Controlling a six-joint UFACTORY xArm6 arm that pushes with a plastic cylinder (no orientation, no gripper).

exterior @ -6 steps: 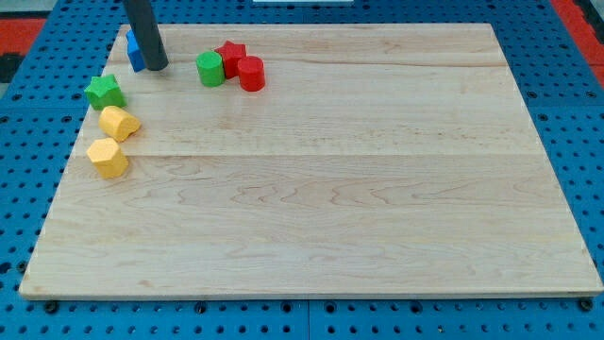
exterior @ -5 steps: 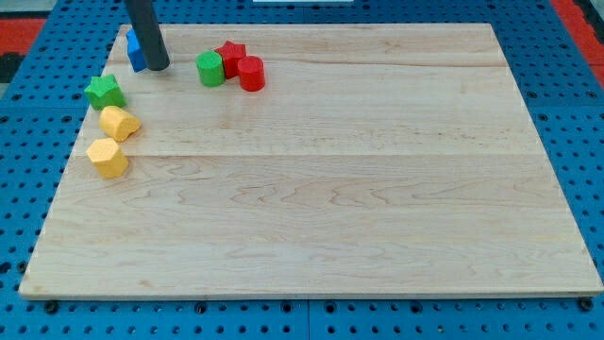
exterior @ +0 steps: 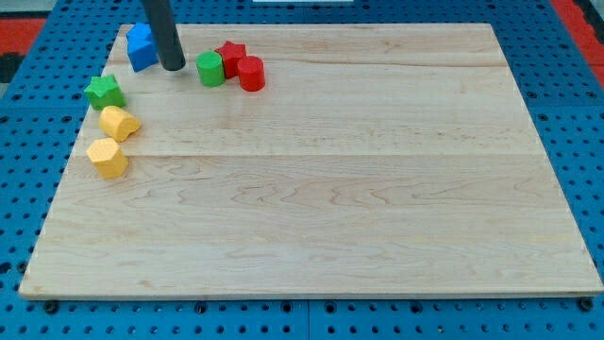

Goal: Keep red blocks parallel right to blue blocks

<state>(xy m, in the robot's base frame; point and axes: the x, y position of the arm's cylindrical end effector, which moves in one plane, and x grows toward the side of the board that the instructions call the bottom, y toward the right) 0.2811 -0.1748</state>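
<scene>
Rod's tip (exterior: 174, 68) rested on surface (exterior: 330, 189) near top-left corner, between blue block (exterior: 142, 45) and green cylinder (exterior: 209, 69), apart from both. End effector was plain rod, no jaws, grasping nothing. Blue block sat at top-left corner, shape unclear. Red star (exterior: 230, 57) and red cylinder (exterior: 250, 74) stood touching each other just right of green cylinder, near top edge. Green star (exterior: 104, 92) and two yellow blocks (exterior: 119, 123) (exterior: 108, 158) ran down along left edge.
</scene>
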